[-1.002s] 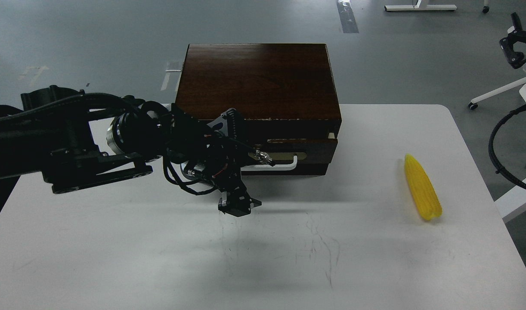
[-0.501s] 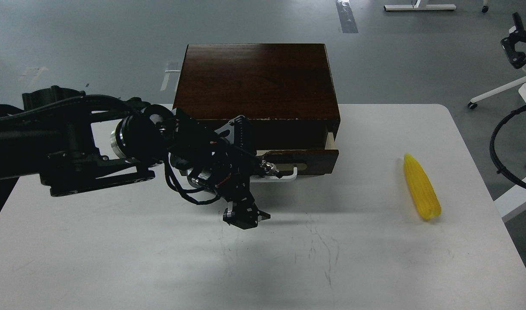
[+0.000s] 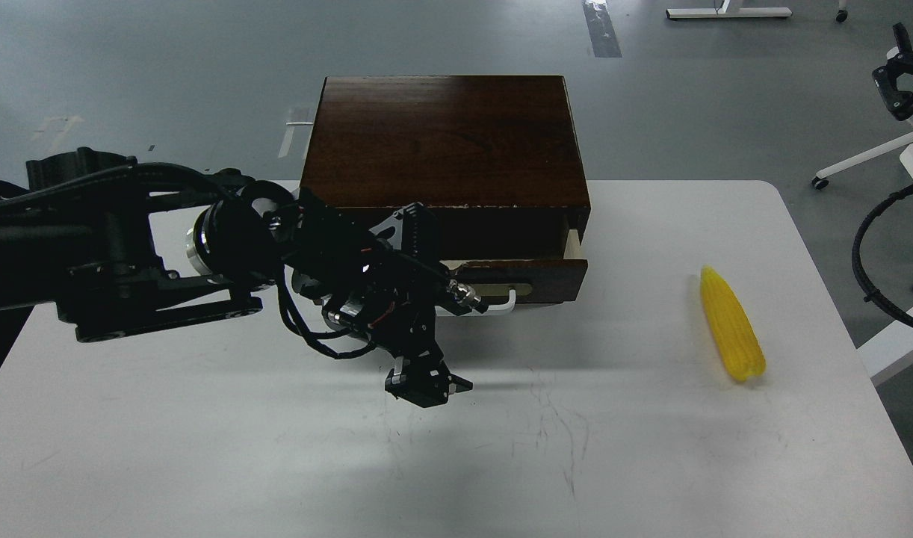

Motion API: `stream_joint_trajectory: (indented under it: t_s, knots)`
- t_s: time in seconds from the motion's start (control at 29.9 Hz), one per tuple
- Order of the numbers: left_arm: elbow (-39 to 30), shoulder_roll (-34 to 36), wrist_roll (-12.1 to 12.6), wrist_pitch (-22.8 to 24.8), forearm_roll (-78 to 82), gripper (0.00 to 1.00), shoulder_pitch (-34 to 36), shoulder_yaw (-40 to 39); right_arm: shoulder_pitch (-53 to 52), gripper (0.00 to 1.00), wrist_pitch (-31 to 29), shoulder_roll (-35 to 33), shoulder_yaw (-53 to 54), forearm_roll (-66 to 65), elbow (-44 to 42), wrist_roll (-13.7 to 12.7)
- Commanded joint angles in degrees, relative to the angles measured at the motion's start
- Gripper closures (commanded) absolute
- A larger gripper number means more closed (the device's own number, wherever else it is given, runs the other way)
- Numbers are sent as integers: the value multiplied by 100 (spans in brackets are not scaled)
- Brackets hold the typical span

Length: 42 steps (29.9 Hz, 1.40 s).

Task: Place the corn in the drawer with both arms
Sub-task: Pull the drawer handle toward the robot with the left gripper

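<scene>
Black left gripper (image 3: 426, 388) centre frame, opening unclear, holding nothing | dark brown wooden drawer (image 3: 531, 273) slightly open | yellow ribbed plastic corn (image 3: 731, 325) right, on white table (image 3: 202, 433)

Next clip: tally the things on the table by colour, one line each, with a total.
Yellow: 1, the corn, lying on the white table to the right of the box.
Dark brown: 1, the wooden box, with its drawer pulled partly out.
Total: 2.
The black left gripper hovers in front of the drawer and is not counted.
</scene>
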<state>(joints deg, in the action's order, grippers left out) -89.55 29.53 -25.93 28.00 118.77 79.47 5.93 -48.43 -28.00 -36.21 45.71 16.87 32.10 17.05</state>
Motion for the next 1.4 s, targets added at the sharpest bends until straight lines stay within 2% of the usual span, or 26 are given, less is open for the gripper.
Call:
stream_joint_trajectory:
  t_s: [0.0, 0.57, 1.37]
  knots:
    - [86, 9, 18, 0, -3, 5, 24, 5, 0, 0, 0, 0, 0, 0, -2, 0]
    - [341, 26, 44, 0, 14, 5, -230, 84, 0, 0, 0, 0, 0, 0, -2, 0]
    - [-36, 62, -8, 0, 6, 4, -143, 58, 0, 0, 0, -70, 0, 0, -81, 0]
